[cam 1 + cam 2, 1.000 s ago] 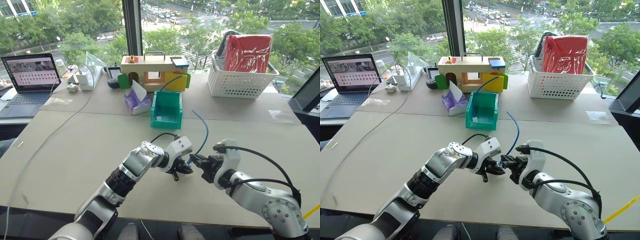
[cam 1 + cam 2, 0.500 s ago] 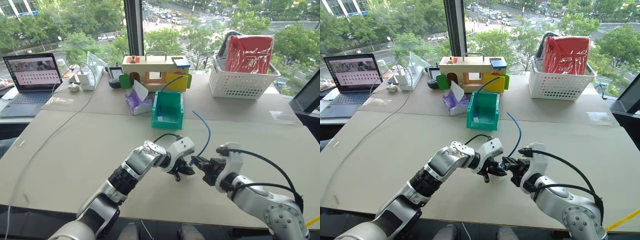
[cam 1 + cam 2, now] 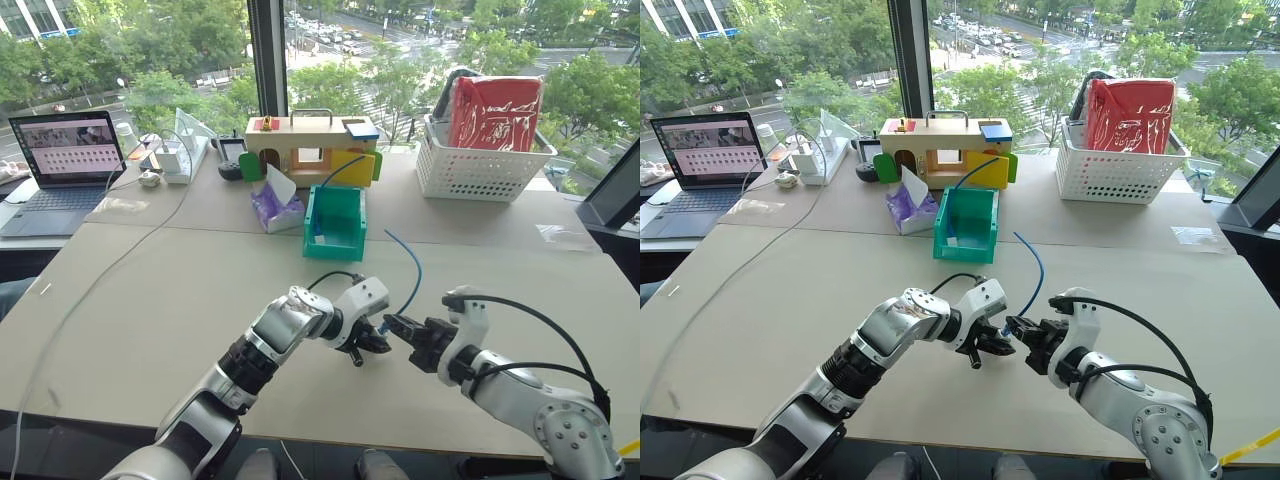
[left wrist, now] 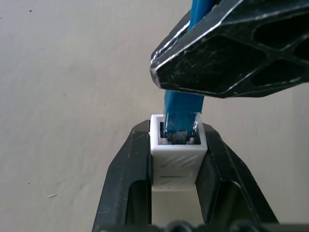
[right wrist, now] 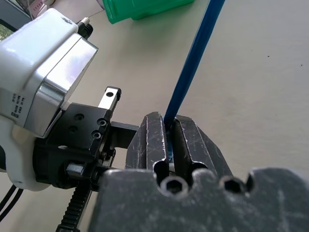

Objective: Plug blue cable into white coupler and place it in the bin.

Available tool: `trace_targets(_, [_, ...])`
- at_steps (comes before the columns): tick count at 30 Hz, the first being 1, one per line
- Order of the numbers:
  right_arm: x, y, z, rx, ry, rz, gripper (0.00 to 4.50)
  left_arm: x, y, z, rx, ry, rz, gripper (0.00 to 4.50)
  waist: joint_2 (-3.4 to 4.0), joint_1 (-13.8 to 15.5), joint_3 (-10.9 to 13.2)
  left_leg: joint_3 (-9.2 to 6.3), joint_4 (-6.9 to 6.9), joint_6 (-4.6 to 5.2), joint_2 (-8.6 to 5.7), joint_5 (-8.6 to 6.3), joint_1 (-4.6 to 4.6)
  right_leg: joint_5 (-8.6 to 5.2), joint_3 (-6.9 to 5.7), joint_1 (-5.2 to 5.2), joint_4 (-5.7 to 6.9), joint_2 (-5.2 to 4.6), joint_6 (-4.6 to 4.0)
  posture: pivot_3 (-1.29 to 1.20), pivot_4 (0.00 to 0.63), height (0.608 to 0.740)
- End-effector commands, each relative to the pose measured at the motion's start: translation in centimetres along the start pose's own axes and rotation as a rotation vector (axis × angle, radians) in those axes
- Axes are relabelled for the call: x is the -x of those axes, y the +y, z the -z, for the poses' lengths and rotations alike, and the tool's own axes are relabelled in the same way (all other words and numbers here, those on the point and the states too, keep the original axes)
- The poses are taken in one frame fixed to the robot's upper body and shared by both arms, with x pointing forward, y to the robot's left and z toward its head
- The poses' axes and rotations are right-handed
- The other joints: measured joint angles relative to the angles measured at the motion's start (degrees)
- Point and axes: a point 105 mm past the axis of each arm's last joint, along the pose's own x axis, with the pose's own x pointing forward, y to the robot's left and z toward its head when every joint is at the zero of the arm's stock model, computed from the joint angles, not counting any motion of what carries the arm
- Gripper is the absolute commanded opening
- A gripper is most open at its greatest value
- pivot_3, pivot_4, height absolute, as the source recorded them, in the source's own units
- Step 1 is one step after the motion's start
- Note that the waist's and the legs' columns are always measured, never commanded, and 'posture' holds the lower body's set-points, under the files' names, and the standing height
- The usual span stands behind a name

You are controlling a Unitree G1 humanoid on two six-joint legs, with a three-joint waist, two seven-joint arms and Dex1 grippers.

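Mating step looks nearly done: blue cable (image 4: 182,113) has its plug sitting in the white coupler (image 4: 177,155) socket; can't tell if it's latched. Left gripper (image 4: 176,145) fingers clamp the coupler from both sides. Right gripper (image 5: 166,137) fingers are clenched on the cable just behind the plug. Both meet at lower centre of the head view, above the tabletop (image 3: 150,300). Left to do: place the assembly in the bin (image 3: 335,222), upper centre, well apart. Count: two cables, one coupler, one bin, two grippers.
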Motion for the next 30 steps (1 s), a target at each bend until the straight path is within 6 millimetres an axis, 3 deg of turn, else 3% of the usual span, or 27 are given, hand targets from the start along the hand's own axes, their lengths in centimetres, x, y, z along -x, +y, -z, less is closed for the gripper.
trace_targets(1, [-0.2,0.8,4.4,-0.021,0.206,-0.071,0.0,0.0,-1.1,-2.0,-0.051,-0.082,0.029,0.7,0.0,0.0,0.0,0.0,-0.01,0.0,0.0,0.0,0.0,0.0,0.0,0.0,0.0,0.0,0.0,0.0,0.15,0.71])
trace_targets(2, [-0.3,0.6,3.6,-0.026,0.171,-0.064,0.0,0.3,-1.2,-1.9,-0.047,-0.087,0.038,0.7,0.0,0.0,0.0,0.0,-0.01,0.0,0.0,0.0,0.0,0.0,0.0,0.0,0.0,0.0,0.0,0.0,0.15,0.71])
trace_targets(4, [-0.2,0.0,1.9,-0.038,0.11,-0.044,0.0,0.8,-0.9,-2.1,-0.01,-0.133,0.046,1.72,-0.01,-0.1,0.0,0.0,-0.01,0.0,0.0,0.0,0.0,0.0,0.0,0.0,0.0,0.0,0.0,0.0,0.15,0.71])
trace_targets(6, [0.1,-0.3,0.3,-0.044,0.059,-0.036,0.0,1.4,-0.4,-2.5,0.015,-0.176,0.032,2.24,-0.02,-0.3,0.0,-0.01,-0.02,0.0,0.01,0.0,-0.03,0.0,0.0,-0.05,0.03,0.0,-0.02,0.0,0.15,0.71])
trace_targets(8, [0.5,-0.6,-1.2,-0.059,0.012,-0.034,0.0,2.0,0.3,-2.3,-0.001,-0.182,-0.005,3.04,-0.01,-0.5,0.0,-0.01,-0.02,0.0,0.01,0.0,-0.05,0.0,0.01,-0.09,0.04,0.01,-0.02,0.0,0.15,0.71])
trace_targets(9, [0.7,-0.4,-2.6,-0.11,-0.043,-0.049,0.0,2.5,0.4,-2.3,0.003,-0.201,0.001,3.56,-0.01,-0.5,0.0,-0.01,-0.02,0.0,0.01,0.0,-0.04,0.0,0.02,-0.1,0.07,0.01,-0.02,0.0,0.15,0.71])
trace_targets(10, [1.0,-0.2,-4.2,-0.169,-0.106,-0.069,0.0,3.2,0.4,-2.1,0.008,-0.223,0.023,3.74,-0.02,-0.5,0.0,-0.01,-0.03,0.0,0.0,0.0,-0.04,0.0,0.02,-0.11,0.08,0.01,-0.03,0.0,0.15,0.71])
trace_targets(14, [2.2,0.0,-10.0,-0.153,-0.226,-0.106,0.0,7.8,1.6,0.3,-0.044,-0.286,0.021,3.74,0.14,-1.8,0.2,0.04,-0.05,0.0,0.0,0.0,-0.09,0.13,0.12,-0.26,0.19,0.02,-0.26,0.0,0.15,0.71])
trace_targets(19, [1.0,2.0,-15.0,-0.135,-0.305,-0.211,0.0,11.1,3.3,0.5,-0.045,-0.365,-0.063,3.74,0.12,-1.6,0.3,0.02,-0.09,0.04,0.02,0.03,-0.14,0.17,0.06,-0.34,0.19,0.04,-0.35,0.0,0.15,0.71])
trace_targets(23, [-3.5,4.6,-18.4,-0.063,-0.318,-0.307,0.0,13.2,6.5,-1.0,-0.065,-0.502,-0.307,3.74,0.15,-1.6,0.3,0.06,-0.05,0.03,0.0,0.03,-0.2,0.23,0.09,-0.38,0.14,0.0,-0.38,0.0,0.15,0.71])
trace_targets(25, [-5.5,5.5,-19.2,-0.012,-0.312,-0.332,0.0,13.7,6.9,-1.7,-0.064,-0.55,-0.346,3.74,0.14,-1.5,0.3,0.04,-0.08,0.03,0.02,0.04,-0.27,0.25,0.06,-0.54,0.18,0.03,-0.41,0.0,0.15,0.71])
trace_targets(27, [-8.6,6.0,-20.4,0.077,-0.326,-0.321,0.0,14.3,7.3,-2.3,-0.05,-0.604,-0.41,3.74,0.15,-1.5,0.3,0.04,-0.19,0.03,0.04,0.03,-0.47,0.25,0.03,-0.78,0.22,0.04,-0.46,0.0,0.15,0.71])
trace_targets(30, [-12.4,5.9,-21.2,0.152,-0.341,-0.271,0.0,13.4,6.4,-1.9,-0.023,-0.597,-0.413,3.74,0.16,-1.8,0.3,0.07,-0.19,0.03,0.03,0.03,-0.6,0.27,0.03,-0.92,0.22,0.01,-0.48,0.0,0.15,0.71])
